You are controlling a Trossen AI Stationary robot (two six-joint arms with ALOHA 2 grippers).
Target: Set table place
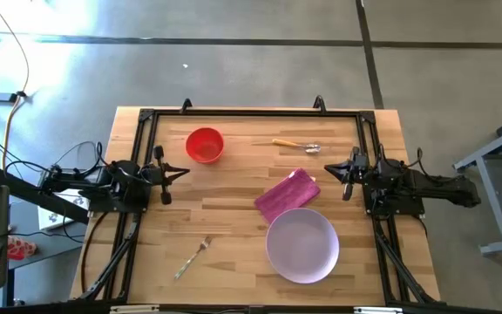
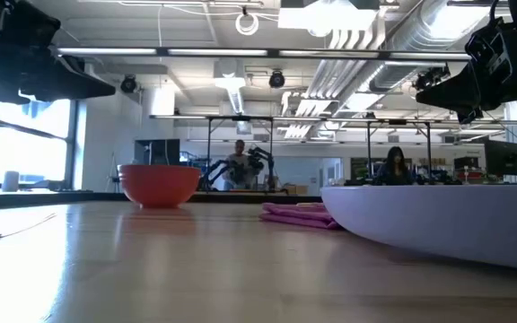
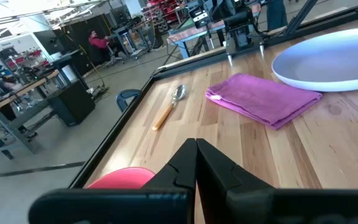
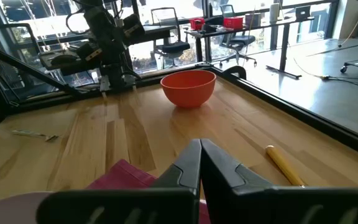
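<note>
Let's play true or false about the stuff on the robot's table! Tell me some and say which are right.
1. The red bowl sits on the plate. False: it stands apart on the bare table.
2. The napkin touches the plate's edge. True.
3. The spoon lies inside the bowl. False: it lies on the wood.
4. The fork lies away from the plate. True.
5. The left gripper holds the fork. False: it is shut, empty.
</note>
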